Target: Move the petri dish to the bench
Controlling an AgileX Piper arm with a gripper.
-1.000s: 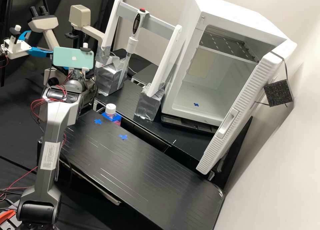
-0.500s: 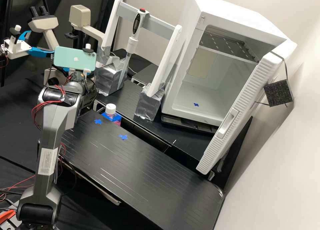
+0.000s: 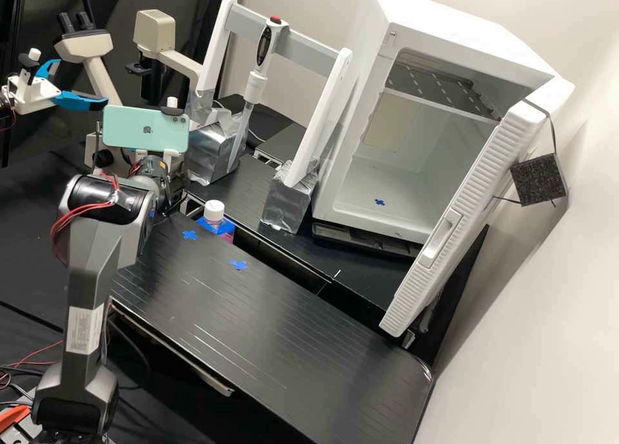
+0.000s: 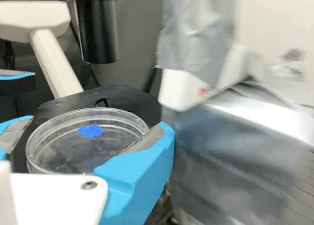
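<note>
In the high view, your arm (image 3: 93,257) stands at one end of the black worktop (image 3: 271,315), its phone (image 3: 145,128) in front of the pale microscope (image 3: 155,31). Two blue crosses (image 3: 189,234) mark the worktop, with a white-capped bottle (image 3: 215,210) beside its far edge. The incubator (image 3: 400,173) is open.

In the wrist view, your tool (image 4: 94,124) is partly open, its blue fingers (image 4: 140,173) spread across the clear petri dish (image 4: 86,159). It seems to grip the dish's sides, over a black plate (image 4: 132,100); you can't tell if they touch.
</note>
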